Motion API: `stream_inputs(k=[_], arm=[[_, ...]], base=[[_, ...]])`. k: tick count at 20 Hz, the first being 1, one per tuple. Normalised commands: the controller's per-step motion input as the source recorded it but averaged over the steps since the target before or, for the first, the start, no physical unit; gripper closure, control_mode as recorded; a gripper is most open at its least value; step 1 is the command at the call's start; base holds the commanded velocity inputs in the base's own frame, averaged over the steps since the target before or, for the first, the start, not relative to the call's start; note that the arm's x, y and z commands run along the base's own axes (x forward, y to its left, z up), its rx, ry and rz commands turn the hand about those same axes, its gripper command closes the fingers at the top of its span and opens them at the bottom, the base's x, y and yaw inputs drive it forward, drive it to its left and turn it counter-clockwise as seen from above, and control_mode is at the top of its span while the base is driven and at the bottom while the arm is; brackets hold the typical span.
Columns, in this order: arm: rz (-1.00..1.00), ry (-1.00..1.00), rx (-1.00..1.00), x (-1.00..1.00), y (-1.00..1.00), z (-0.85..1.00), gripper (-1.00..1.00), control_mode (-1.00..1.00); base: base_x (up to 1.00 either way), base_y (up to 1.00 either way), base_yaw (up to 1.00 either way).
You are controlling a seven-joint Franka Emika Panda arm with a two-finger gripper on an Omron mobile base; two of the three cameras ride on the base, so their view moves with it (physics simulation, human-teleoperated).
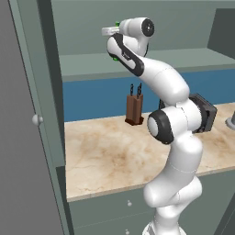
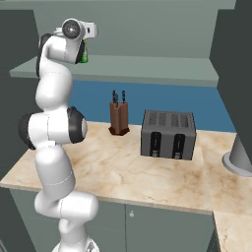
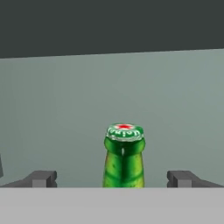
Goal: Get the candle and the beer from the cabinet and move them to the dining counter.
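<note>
Two fingertips (image 3: pixel 40 178) of the hand (image 3: pixel 116 179) stand wide apart, flanking the upright beer (image 3: pixel 124 157) at twelve o'clock, unclamped.

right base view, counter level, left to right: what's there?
Arm → knife block → toaster → grey round base at the right edge.

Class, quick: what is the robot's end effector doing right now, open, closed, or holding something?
End effector: open, holding nothing; its fingertips stand wide on either side of the beer neck, not touching it.
</note>
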Motion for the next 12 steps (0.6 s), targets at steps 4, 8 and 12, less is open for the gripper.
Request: stream_inputs(k=[4,8,12], arm=[[0.0,0.01,0.0,0.0,0.0,0.0,-1.0,-1.0],[0.0,0.0,0.0,0.0,0.0,0.0,-1.0,-1.0],[0.0,0.0,0.0,0.0,0.0,0.0,-1.0,-1.0]], base=[[0.0,0.0,0.0],[0.0,0.0,0.0],[0.0,0.0,0.0]])
